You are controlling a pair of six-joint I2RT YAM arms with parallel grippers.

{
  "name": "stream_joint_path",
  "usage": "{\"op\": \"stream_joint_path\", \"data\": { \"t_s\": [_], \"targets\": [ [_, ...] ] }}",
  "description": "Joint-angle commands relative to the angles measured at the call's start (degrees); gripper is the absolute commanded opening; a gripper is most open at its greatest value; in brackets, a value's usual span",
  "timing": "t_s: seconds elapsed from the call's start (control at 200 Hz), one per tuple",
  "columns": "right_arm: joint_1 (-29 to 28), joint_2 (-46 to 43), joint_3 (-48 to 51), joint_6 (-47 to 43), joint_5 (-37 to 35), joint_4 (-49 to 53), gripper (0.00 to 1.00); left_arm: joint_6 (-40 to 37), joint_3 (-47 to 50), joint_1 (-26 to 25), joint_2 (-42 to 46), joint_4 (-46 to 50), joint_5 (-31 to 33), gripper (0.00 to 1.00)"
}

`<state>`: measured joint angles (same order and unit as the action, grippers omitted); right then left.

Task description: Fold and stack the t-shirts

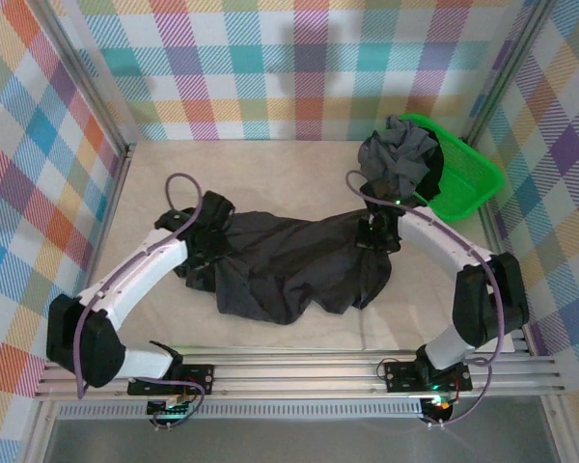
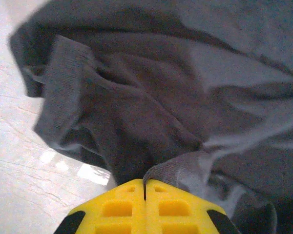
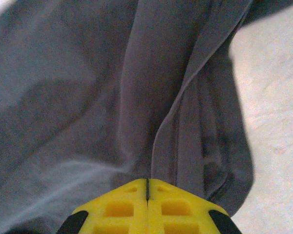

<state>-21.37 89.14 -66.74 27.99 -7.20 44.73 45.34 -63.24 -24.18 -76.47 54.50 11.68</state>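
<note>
**The charcoal t-shirt (image 1: pixel 280 265) pinched at both ends**

Top view: it lay crumpled mid-table (image 1: pixel 270 169), with the left gripper (image 1: pixel 210 231) and right gripper (image 1: pixel 374 234) at opposite edges. A grey t-shirt (image 1: pixel 398 159) sat heaped in the green basket (image 1: pixel 468 178).
Left wrist: the pads were pressed together on a hem fold.
Right wrist: the pads were closed on a fabric ridge.

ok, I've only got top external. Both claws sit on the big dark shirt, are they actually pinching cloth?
Observer: Left claw is shut on a fold of the large charcoal-black cotton t-shirt.
Operator: And the right?
Observer: Right claw is shut too; a raised crease of the same shirt runs straight into its closed tips.
Operator: Which part is near the left one?
Observer: A ribbed edge band, ahead of it, upper left in its wrist view.
</note>
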Motion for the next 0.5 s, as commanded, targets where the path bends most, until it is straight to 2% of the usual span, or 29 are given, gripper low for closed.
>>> {"op": "stream_joint_path", "data": {
  "t_s": [0.0,0.07,0.145,0.21,0.345,0.425,0.495],
  "targets": [
    [4.6,0.9,-1.4,-2.5,-2.3,2.5,0.00,-2.0,1.1,4.4,2.3,2.4,0.8,0.00],
    [7.1,2.6,-3.1,-3.6,0.1,2.1,0.00,-2.8,1.1,6.8,2.6,2.0,-0.2,0.00],
    [7.2,4.8,-5.8,-5.1,4.7,3.9,0.01,-3.5,0.8,8.3,2.5,1.9,-0.9,0.00],
    [5.1,5.0,-5.2,-4.2,5.6,5.4,0.13,-4.0,0.4,9.1,2.6,2.3,-0.5,0.00],
    [1.4,1.3,5.2,1.3,8.0,1.5,0.40,-5.1,0.2,12.5,3.3,1.8,-0.7,0.00],
    [0.8,-0.5,9.7,4.3,10.5,-0.7,0.51,-6.2,-1.6,15.0,3.1,1.9,-1.2,0.00],
    [0.3,-1.2,12.0,5.4,11.6,-1.3,0.56,-7.3,-4.2,17.4,2.6,2.5,-0.8,0.00]
  ]
}}
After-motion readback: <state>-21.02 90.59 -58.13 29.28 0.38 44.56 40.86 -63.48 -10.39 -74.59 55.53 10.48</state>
